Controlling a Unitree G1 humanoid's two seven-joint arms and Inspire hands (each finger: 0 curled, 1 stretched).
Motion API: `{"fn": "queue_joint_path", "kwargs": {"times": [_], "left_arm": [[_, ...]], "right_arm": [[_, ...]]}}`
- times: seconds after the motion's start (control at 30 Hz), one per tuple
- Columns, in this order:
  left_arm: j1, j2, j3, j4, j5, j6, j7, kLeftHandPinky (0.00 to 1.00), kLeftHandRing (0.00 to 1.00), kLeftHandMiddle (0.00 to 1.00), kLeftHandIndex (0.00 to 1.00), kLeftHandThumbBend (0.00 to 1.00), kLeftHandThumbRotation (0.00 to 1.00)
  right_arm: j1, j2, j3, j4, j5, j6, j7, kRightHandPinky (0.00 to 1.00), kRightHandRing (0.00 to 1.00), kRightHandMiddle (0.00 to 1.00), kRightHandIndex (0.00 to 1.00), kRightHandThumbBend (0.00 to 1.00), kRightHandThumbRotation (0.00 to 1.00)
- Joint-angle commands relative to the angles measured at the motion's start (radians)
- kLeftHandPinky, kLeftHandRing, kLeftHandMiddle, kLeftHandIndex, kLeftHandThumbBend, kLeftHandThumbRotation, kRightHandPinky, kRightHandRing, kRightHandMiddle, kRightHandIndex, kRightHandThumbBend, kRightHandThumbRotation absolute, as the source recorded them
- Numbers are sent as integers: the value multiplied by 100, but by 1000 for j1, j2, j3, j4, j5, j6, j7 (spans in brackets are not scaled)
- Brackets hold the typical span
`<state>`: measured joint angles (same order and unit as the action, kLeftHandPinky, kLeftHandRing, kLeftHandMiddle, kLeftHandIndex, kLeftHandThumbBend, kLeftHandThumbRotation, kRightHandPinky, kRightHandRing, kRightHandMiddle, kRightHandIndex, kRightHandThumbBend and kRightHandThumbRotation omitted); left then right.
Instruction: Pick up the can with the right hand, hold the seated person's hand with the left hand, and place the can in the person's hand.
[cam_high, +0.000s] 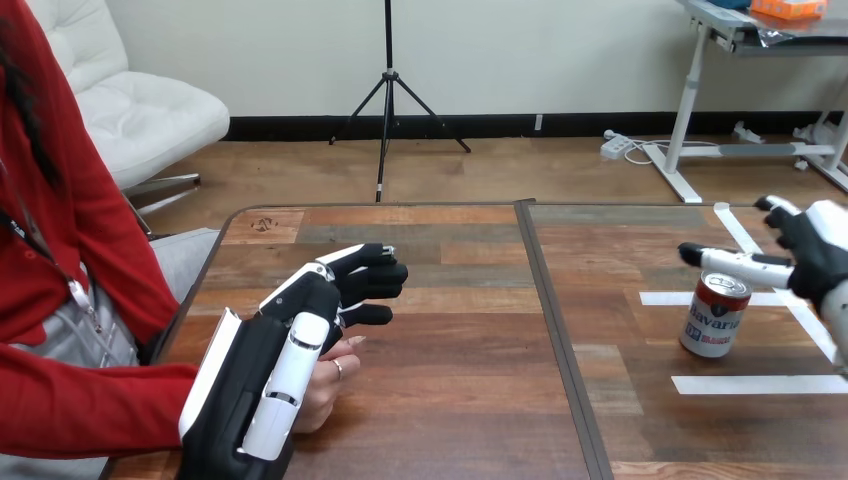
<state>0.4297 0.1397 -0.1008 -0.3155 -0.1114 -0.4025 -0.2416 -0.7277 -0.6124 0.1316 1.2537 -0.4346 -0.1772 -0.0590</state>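
The bench (450, 400) was matt wood planks with white tape (760, 384) strips. The can (714, 318) was glossy metal. The left robot hand (255, 385) wore smooth white plastic shells over black.

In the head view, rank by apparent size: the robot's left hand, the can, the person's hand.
1. left hand, clearly largest, nearest the camera.
2 or 3. can and person's hand: unsure, since the left hand hides most of it.
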Motion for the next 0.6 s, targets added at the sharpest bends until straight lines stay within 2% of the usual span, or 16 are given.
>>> {"fn": "queue_joint_path", "kwargs": {"times": [0.0,0.57], "left_arm": [[-48,2,12,-32,-17,6,-3,70,76,74,74,44,100],[-62,11,25,-30,-15,6,-13,65,74,73,74,45,100]], "right_arm": [[-12,33,14,4,4,-16,-13,73,91,92,94,100,68],[14,63,28,17,13,-16,9,75,91,91,93,100,72]]}}
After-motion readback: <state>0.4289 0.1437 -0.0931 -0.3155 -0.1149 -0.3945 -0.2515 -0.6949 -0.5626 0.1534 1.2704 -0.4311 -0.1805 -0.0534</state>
